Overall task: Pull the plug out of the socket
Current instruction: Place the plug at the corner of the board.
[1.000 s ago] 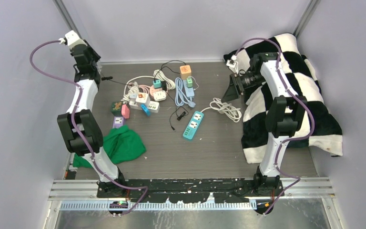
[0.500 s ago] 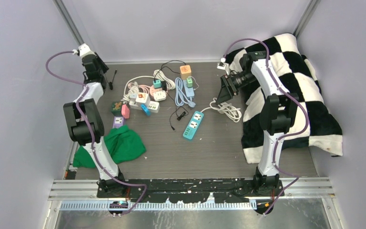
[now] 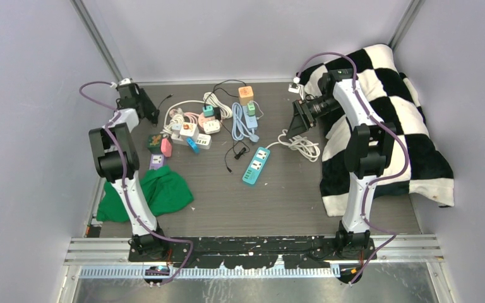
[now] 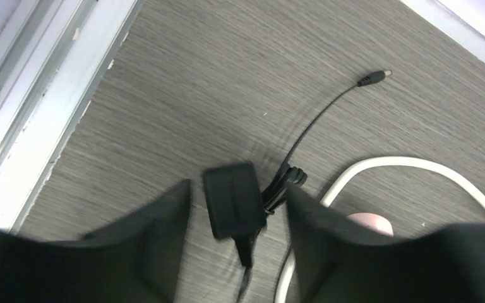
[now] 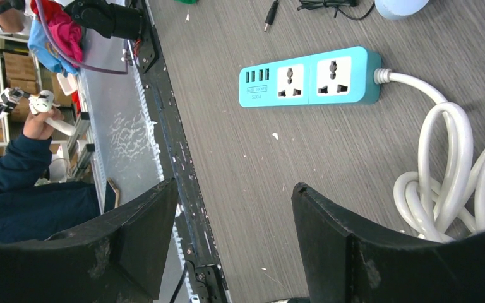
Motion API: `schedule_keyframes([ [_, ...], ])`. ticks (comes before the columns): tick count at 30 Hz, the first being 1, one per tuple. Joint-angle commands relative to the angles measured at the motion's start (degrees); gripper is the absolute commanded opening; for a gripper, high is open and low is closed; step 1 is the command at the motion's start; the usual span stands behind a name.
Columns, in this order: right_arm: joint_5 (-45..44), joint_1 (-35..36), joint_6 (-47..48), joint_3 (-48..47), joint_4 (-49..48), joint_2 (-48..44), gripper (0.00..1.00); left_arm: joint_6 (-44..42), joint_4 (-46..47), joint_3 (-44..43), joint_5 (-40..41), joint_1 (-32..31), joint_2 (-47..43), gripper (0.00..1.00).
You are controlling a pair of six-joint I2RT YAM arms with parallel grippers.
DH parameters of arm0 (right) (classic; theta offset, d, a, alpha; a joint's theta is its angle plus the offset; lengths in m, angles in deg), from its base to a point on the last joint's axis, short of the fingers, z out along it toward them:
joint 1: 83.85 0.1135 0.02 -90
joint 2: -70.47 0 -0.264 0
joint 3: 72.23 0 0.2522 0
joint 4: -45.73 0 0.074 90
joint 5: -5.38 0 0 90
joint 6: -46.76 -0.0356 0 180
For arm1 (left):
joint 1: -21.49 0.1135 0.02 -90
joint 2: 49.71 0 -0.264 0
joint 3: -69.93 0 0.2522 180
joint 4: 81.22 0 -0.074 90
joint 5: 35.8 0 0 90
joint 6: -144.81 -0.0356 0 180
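Fingers (image 4: 158,246) of the left gripper (image 4: 237,202) stand apart astride the black plug (image 4: 230,201), lying socket-free on the surface (image 4: 196,76); right gripper (image 5: 235,186) likewise apart, empty; next, probably: lift clear.

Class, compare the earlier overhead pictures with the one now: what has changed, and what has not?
The left gripper came down towards the table and opened, letting go of the black adapter, now loose between its jaws. The right gripper shifted slightly left, open throughout. The teal power strip and green cloth stayed put.
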Motion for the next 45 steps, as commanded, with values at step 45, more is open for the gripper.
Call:
schedule_keyframes([
  [45,-4.9,1.4,-13.7,0.6,-12.6,-8.5,0.72,8.4,-6.6,21.2,-21.1,-34.0,-37.9,0.96],
])
